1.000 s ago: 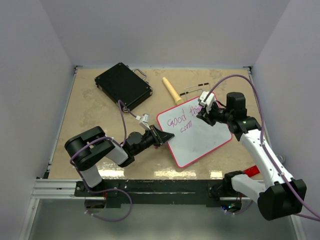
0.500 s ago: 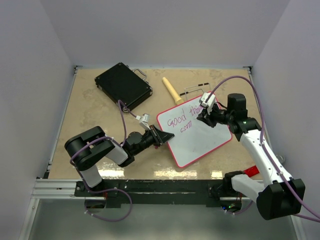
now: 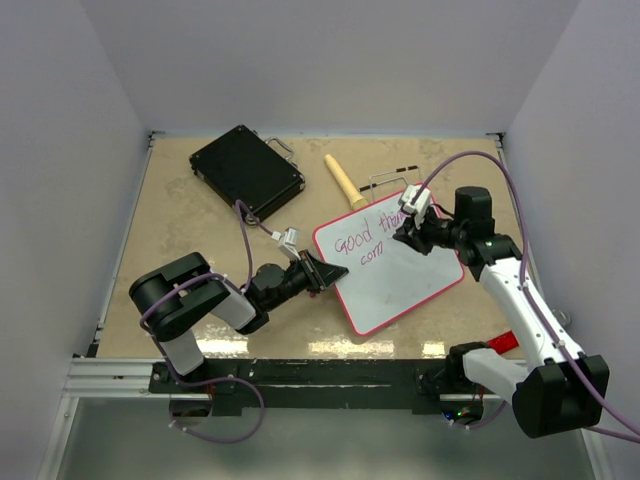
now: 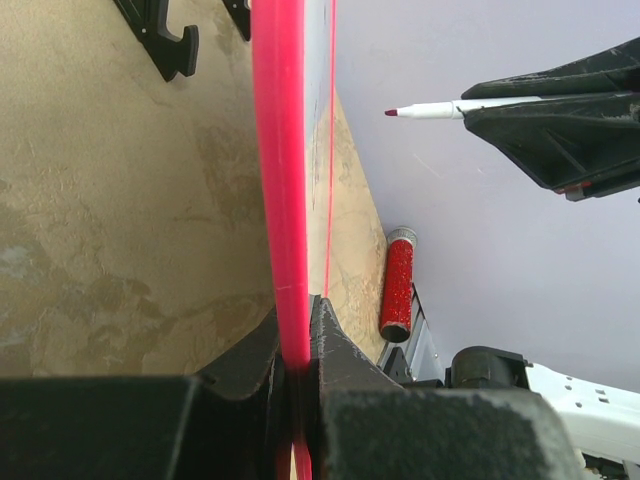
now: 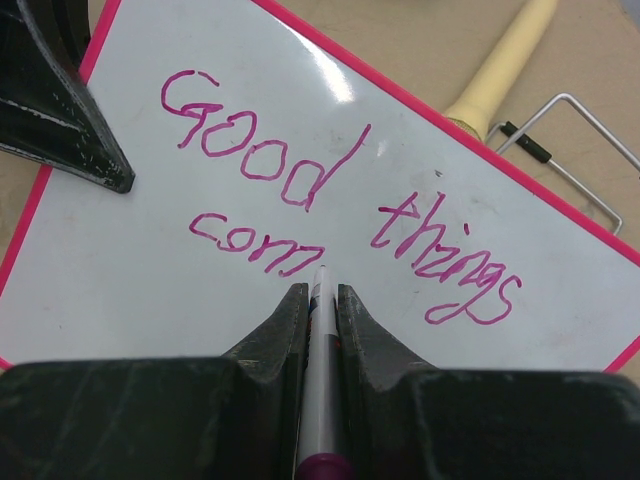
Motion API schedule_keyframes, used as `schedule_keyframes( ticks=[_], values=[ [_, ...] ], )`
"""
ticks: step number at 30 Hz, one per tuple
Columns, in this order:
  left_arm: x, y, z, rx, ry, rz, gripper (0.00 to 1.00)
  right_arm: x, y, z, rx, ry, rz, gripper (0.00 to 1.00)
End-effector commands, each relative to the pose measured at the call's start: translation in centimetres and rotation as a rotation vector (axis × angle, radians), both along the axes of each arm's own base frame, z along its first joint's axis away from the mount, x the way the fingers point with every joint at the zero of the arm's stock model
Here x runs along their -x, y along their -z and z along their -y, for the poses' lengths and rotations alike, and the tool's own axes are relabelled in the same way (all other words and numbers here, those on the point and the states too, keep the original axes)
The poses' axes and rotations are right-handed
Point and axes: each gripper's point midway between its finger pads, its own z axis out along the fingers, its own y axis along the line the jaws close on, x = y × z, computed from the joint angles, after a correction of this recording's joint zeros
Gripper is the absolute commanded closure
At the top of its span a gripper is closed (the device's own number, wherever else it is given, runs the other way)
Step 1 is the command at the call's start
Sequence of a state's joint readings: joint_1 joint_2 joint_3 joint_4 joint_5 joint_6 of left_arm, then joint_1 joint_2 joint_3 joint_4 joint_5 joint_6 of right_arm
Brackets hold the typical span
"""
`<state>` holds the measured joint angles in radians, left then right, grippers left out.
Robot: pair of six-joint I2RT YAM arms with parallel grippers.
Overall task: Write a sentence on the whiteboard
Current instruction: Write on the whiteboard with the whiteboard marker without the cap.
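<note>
Mid-sentence: the right claw, clamped tight on a marker, held the tip just off the whiteboard, right after the "com" of the 2nd line. The sentence so far read "Good things com". The board was held centre-right above the tabletop, its lines of writing slanting from left toward far right, so the blank run for the next letters lay to the right & slightly far of the tip, along that slant. The right arm, the nearer to the writing, reached in from the near-right corner, forearm angled far-left, wrist bent down over the board. The left claw, closed on the board's pink rim at its left edge, appeared to steady it, w/ the arm folded low along the tabletop.
</note>
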<state>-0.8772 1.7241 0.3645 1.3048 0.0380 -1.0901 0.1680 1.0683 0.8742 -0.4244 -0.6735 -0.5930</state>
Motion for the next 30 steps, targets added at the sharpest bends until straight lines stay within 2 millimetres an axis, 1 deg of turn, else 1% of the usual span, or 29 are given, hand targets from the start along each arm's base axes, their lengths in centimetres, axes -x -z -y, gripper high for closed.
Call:
schedule_keyframes(
  ticks=[1, 9, 15, 23, 28, 30],
  values=[
    [0.4, -6.8, -0.3, 0.181, 0.011, 0.242, 1.0, -0.5, 0.5, 0.0, -0.01, 0.004, -0.008, 1.0],
    [0.4, -6.8, -0.3, 0.181, 0.013, 0.24, 1.0, -1.0, 1.3, 0.2, 0.008, 0.021, -0.029, 1.0],
    [0.4, -6.8, -0.2, 0.184, 0.018, 0.241, 1.0, -1.6, 1.8, 0.0, 0.001, 0.03, -0.043, 1.0],
    [0.5, -6.8, -0.1, 0.185, 0.024, 0.243, 1.0, -2.4, 1.9, -0.4, -0.006, 0.053, -0.024, 1.0],
    [0.5, -6.8, 0.0, 0.187, 0.025, 0.243, 1.0, -2.4, 2.0, -0.8, -0.011, 0.048, -0.021, 1.0],
    [0.5, -6.8, -0.1, 0.188, 0.026, 0.242, 1.0, -2.6, 2.3, -0.8, -0.006, 0.059, -0.027, 1.0]
  ],
)
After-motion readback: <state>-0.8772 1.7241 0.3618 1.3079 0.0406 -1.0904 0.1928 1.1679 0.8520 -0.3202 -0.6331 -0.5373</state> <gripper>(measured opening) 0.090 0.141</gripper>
